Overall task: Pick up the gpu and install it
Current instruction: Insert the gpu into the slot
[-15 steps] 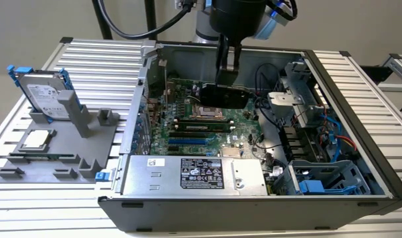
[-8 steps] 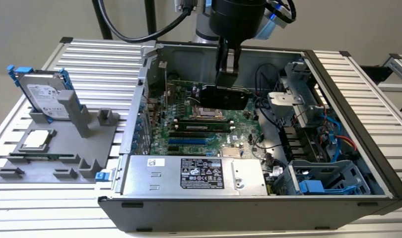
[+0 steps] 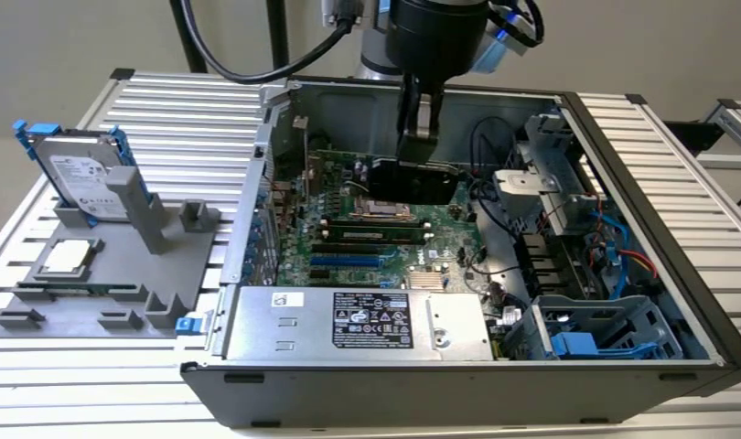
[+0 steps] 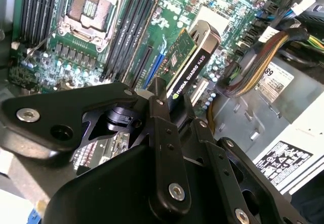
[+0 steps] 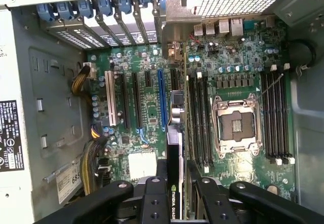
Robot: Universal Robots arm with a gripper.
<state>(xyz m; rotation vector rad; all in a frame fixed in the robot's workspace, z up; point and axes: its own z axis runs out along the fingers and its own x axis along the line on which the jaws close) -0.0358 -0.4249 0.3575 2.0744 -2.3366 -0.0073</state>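
My gripper (image 5: 174, 193) pinches the gpu (image 5: 174, 153) edge-on, upper-centre of the exterior view, above the motherboard (image 5: 147, 107), prob. so its connector faces the slots.

Glossy black cylindrical robot arm (image 3: 434, 32) with thick black cables looping from its upper housing and a blue fitting beside it. Its matte black metal gripper (image 4: 169, 107) has angular linkage bars joined by round silver screws.
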